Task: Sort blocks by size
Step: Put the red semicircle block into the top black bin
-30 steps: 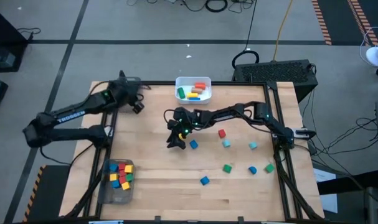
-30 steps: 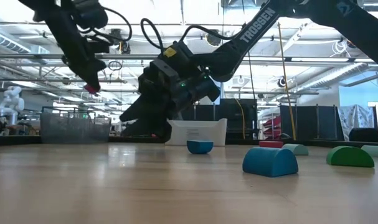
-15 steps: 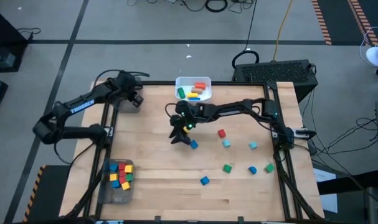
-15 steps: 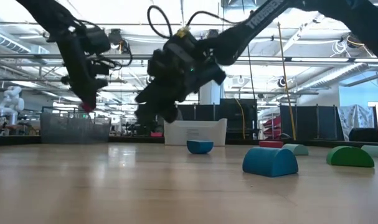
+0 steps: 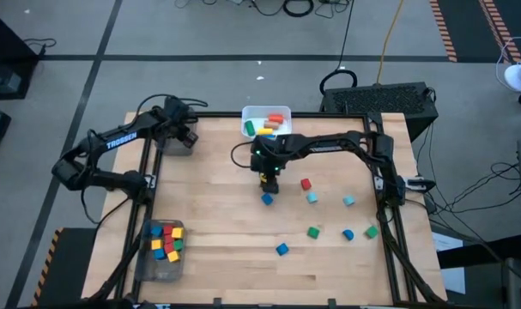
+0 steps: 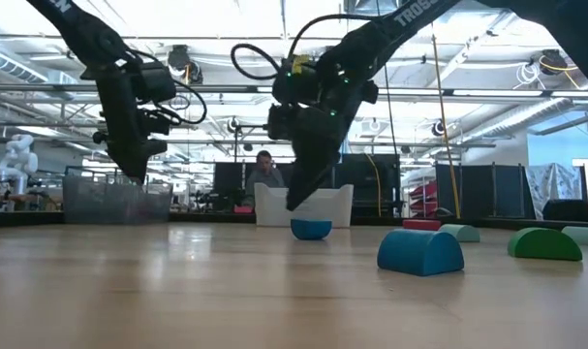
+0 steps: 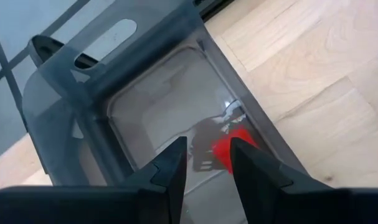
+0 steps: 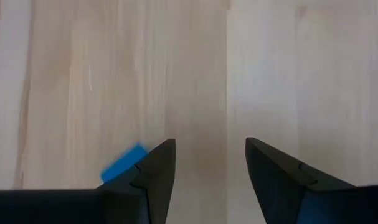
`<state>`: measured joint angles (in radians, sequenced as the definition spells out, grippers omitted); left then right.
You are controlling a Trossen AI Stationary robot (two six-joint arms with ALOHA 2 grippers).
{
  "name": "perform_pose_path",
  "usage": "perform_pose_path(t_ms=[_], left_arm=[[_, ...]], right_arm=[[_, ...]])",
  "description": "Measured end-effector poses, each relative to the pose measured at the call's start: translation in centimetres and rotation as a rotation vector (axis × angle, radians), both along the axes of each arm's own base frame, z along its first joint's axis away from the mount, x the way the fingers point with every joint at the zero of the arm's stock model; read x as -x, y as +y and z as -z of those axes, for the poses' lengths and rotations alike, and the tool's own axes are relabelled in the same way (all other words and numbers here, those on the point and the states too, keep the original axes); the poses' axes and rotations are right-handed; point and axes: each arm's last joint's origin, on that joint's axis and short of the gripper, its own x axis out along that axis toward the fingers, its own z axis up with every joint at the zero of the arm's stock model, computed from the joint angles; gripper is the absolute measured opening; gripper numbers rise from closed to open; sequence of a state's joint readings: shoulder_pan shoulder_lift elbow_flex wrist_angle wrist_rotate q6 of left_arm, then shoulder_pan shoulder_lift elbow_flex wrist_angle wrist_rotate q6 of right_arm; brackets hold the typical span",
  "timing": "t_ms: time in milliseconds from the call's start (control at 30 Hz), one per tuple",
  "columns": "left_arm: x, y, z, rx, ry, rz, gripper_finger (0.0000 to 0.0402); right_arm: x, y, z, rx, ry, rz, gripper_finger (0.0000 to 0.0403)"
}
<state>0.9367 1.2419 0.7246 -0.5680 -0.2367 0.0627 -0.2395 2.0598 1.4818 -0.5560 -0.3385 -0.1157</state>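
Note:
My left gripper (image 5: 185, 137) hangs open over a clear grey tray (image 5: 172, 146) at the table's far left. A red block (image 7: 237, 144) lies inside that tray below the fingers (image 7: 208, 163). My right gripper (image 5: 269, 182) is open and points down at mid-table, above the wood. A blue block (image 5: 266, 199) lies on the table just near of it and shows beside one finger in the right wrist view (image 8: 122, 163). In the low view that gripper (image 6: 294, 199) hangs above and a little to the left of this block (image 6: 311, 229).
A white bin (image 5: 267, 123) at the far edge holds green, yellow and red pieces. A second clear tray (image 5: 161, 245) at the near left holds several cubes. Loose blocks lie to the right: red (image 5: 305, 184), light blue (image 5: 311, 198), teal (image 5: 348, 201), green (image 5: 313, 232).
My left gripper has gone toward the far left and down over the grey tray; the red piece seen at its tips earlier no longer shows there. My right gripper has swung toward the table's right and turned from slanting to pointing down beside the blue block.

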Motion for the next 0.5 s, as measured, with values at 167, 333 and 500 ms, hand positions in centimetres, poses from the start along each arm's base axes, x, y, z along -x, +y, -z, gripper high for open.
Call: perform_pose_path(t_ms=[167, 333, 500], left_arm=[[0.0, -0.1, 0.0, 0.01, -0.004, -0.016, 0.0127], [0.1, -0.3, -0.1, 0.018, -0.032, -0.065, 0.0127], [0.4, -0.6, -0.7, -0.007, -0.034, -0.07, 0.0127]], right_arm=[[2.0, -1.3, 0.3, -0.037, 0.165, 0.033, 0.018], [5.1, -3.1, 0.6, -0.127, 0.42, 0.135, 0.018], [7.3, -4.5, 0.5, -0.221, 0.616, 0.311, 0.018]])
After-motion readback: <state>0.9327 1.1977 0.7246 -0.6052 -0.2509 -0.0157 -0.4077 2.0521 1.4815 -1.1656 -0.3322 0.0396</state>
